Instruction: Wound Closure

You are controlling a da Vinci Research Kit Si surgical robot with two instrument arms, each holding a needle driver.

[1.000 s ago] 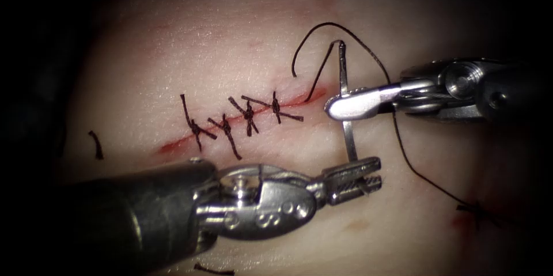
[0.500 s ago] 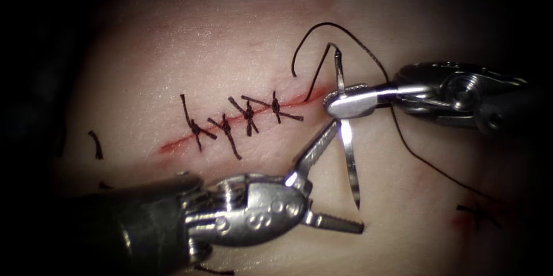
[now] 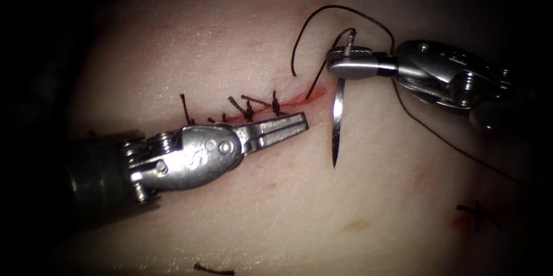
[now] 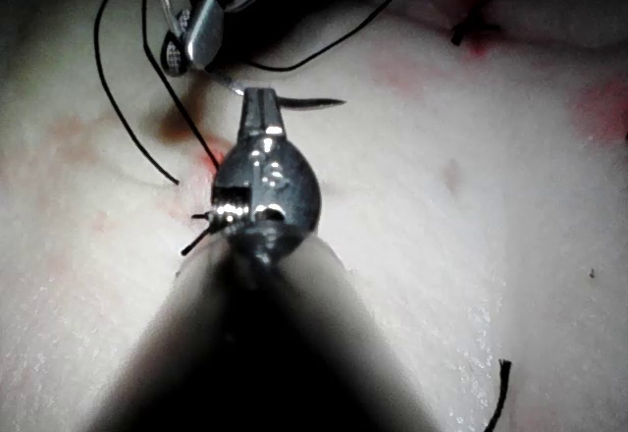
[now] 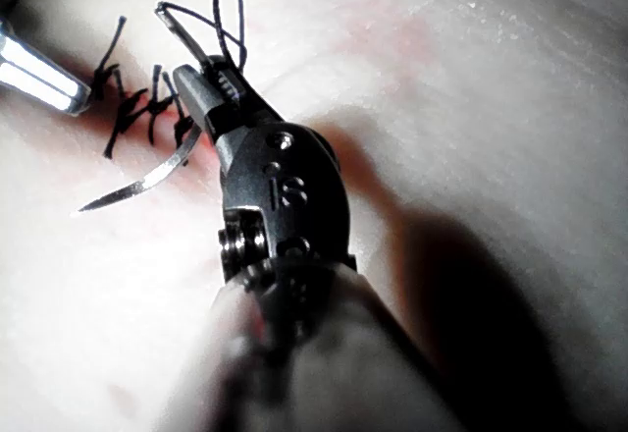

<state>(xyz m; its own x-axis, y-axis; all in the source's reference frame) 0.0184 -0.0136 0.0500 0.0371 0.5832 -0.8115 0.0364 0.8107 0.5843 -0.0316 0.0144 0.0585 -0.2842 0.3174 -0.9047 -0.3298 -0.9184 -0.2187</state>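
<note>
Both tools sit close: the right arm's steel needle driver [image 3: 349, 61] clamps the curved steel needle [image 3: 336, 121] near its thread end, free of the pale pork tissue [image 3: 276, 212], so its bare tip could snag beside the left arm's empty, closed steel needle driver [image 3: 291, 126].

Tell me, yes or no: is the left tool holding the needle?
No. The left tool is shut on nothing beside the cut; the right tool holds the needle near its thread end, clear of the tissue.

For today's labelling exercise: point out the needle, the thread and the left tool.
needle [image 3: 336, 120], endoscope view, mid shaft below the right tool.
thread [image 3: 345, 10], endoscope view, top of its loop.
left tool [image 3: 300, 122], endoscope view, tip of its end effector.
</note>
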